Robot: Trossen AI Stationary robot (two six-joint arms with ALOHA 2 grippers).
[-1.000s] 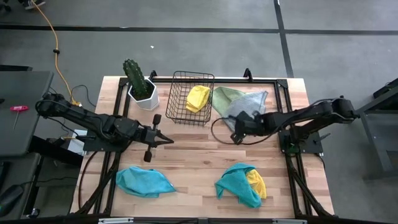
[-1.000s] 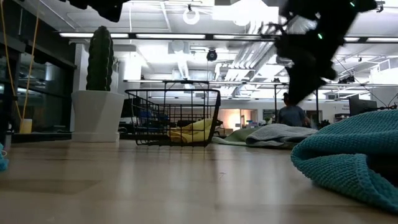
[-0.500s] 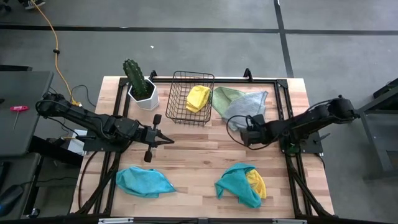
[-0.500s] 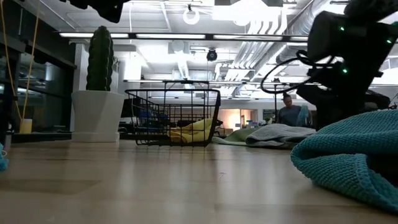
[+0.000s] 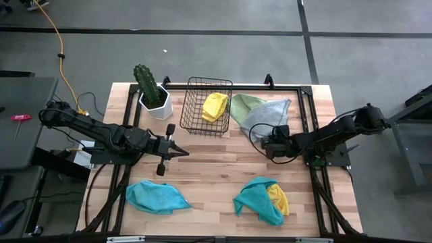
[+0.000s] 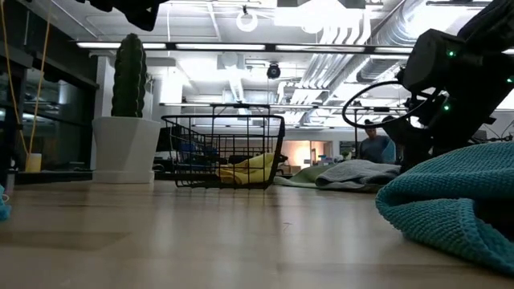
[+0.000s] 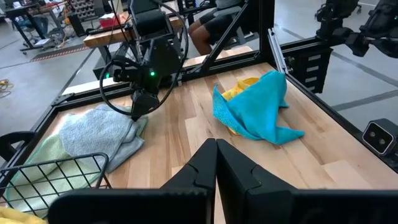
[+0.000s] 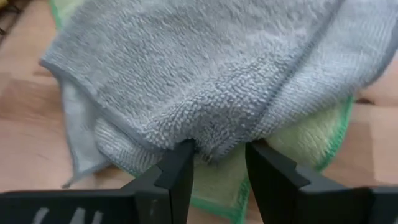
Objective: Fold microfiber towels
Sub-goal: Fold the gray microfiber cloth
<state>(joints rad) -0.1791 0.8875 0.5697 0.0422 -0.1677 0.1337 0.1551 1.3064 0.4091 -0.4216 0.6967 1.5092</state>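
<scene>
Right gripper (image 8: 214, 163) part-open, fingers straddling edge of grey towel (image 5: 266, 112), nothing pinched yet; likely lining up grab for folding. Grey towel lies over green towel (image 5: 241, 102) at table (image 5: 216, 158) 1 o'clock. Left gripper (image 5: 181, 152) closed, empty, waiting left of centre

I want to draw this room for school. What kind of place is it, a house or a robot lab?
Probably a robot lab or workshop. A wooden table sits on a grey concrete floor, pipes and strip lights hang from the ceiling, and more workbenches stand behind.
</scene>
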